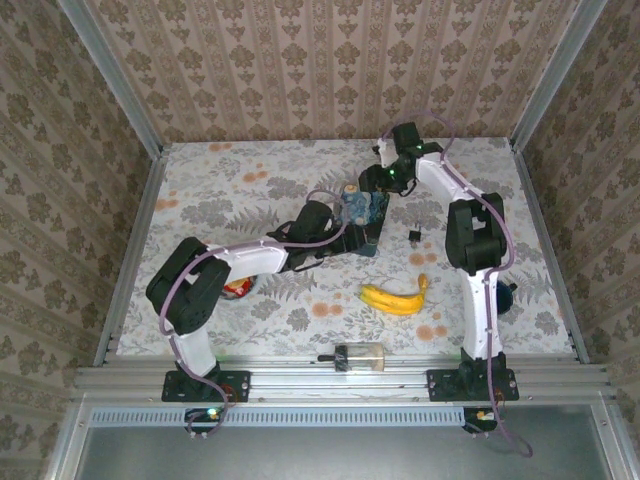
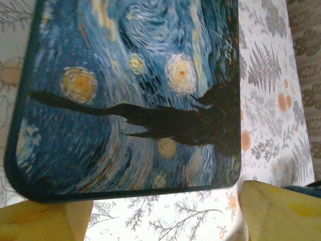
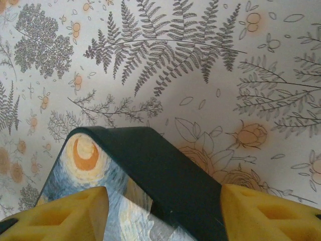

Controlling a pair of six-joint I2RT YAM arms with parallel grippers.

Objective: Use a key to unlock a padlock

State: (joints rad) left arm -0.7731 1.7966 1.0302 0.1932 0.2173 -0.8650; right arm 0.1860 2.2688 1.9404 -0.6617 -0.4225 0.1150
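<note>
Left gripper [image 2: 165, 221]: centre of the top view; yellow fingers apart, blue tin box [image 2: 130, 95] just ahead of them.
Right gripper [image 3: 164, 213]: upper right of the tin; fingers apart, straddling its dark corner; contact unclear.
Padlock [image 1: 415, 236]: small, dark, on tablecloth [image 1: 250, 200] right of tin, apart from both grippers, above banana [image 1: 395, 298].

Tin box [image 2: 135, 90]: blue swirls, yellow-orange star discs, black silhouette, dark teal rim.
Tablecloth [image 3: 150, 65]: white, grey ferns, orange blossoms.
Banana [image 1: 395, 298], 5 o'clock of box: yellow.
Padlock [image 1: 415, 236], 4 o'clock: blackish.
Cylinder [image 1: 362, 357], 6 o'clock: clear, black cap.
Fingers [image 3: 60, 213] of right gripper [image 3: 163, 193]: yellow.
Walls [image 1: 330, 70]: beige damask.
</note>
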